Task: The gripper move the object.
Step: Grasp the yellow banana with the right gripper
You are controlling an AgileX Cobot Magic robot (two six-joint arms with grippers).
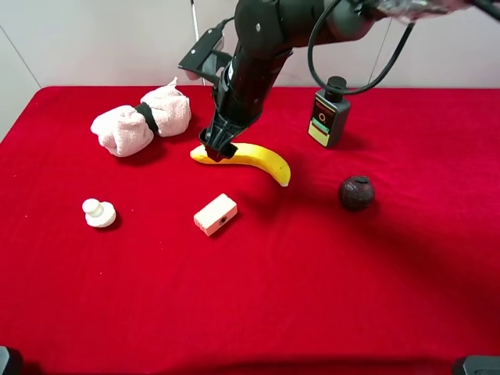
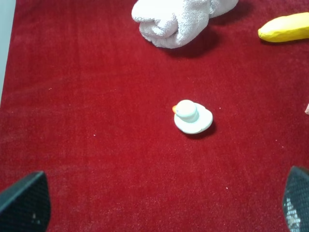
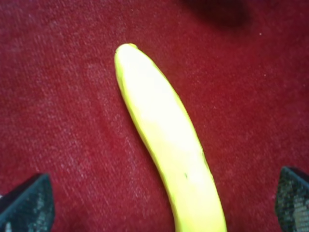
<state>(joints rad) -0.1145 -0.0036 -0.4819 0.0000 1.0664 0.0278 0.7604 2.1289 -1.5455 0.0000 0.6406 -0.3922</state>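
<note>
The yellow banana (image 1: 254, 158) lies on the red cloth (image 1: 312, 297) just behind the middle. My right gripper (image 1: 217, 148) has reached across and hangs over the banana's left end, low above it. In the right wrist view the banana (image 3: 164, 140) runs between the two dark fingertips (image 3: 29, 203), which stand wide apart; the gripper (image 3: 164, 205) is open and holds nothing. My left gripper (image 2: 159, 203) is open and empty above bare cloth near a small white duck (image 2: 192, 116). The banana's tip (image 2: 285, 27) shows in the left wrist view too.
A rolled pink towel (image 1: 141, 121) lies left of the banana. A white duck toy (image 1: 98, 212) and a cream block (image 1: 216, 214) lie in front. A black and yellow bottle (image 1: 328, 113) and a dark round ball (image 1: 356, 192) are to the right.
</note>
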